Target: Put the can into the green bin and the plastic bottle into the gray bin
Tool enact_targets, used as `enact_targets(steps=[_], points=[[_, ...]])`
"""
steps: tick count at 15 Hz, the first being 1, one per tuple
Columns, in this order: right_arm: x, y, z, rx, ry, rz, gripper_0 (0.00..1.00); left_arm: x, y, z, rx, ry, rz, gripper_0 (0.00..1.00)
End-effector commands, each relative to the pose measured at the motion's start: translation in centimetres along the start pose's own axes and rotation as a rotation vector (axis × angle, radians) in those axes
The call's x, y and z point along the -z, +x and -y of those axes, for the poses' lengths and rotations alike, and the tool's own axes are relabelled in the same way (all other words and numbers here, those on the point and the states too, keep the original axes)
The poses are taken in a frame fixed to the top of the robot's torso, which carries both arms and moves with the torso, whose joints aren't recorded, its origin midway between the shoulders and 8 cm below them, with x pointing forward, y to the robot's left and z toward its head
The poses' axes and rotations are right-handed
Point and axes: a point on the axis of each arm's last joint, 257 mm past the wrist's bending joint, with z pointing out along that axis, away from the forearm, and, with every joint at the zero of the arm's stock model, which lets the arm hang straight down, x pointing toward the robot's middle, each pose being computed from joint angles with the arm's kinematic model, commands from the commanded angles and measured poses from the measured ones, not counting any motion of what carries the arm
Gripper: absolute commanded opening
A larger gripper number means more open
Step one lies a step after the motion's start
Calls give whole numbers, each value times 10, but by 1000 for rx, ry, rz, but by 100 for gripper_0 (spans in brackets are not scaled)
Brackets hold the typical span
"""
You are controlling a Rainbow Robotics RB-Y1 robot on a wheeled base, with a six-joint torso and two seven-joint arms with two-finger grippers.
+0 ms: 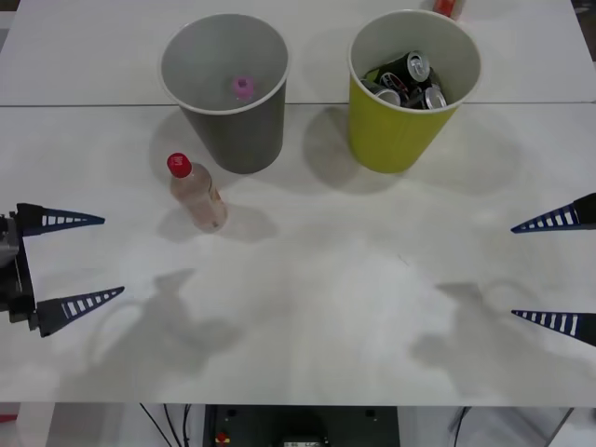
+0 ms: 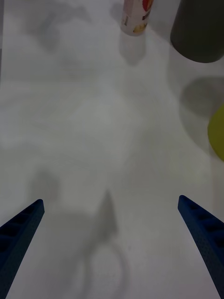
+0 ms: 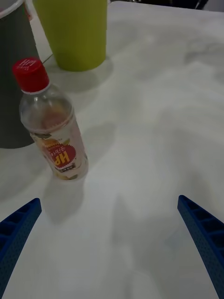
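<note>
The plastic bottle with a red cap stands upright on the white table, just in front of the gray bin; it also shows close up as the bottle and at the far edge as the bottle. A pink-capped bottle lies inside the gray bin. The green bin to its right holds several cans. My left gripper hangs open at the table's left side, left of the bottle and apart from it. At the right edge my right gripper is open, holding nothing.
A red object sits behind the green bin at the back edge. A seam between two table tops runs behind the bins. Bare white table spreads between the two grippers.
</note>
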Motion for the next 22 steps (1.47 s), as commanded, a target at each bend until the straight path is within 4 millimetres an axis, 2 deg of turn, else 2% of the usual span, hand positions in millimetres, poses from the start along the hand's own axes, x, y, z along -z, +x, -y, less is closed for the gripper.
enact_targets(steps=[1,12,18,22], points=[[0,0,0,0,0,0,100,-11,6,-13,69,-32,42,100],[0,0,0,0,0,0,100,-61,39,-37,48,-153,131,100],[0,0,0,0,0,0,100,-87,40,-61,96,-212,179,100],[0,0,0,0,0,0,100,-106,35,-61,104,-231,196,100]])
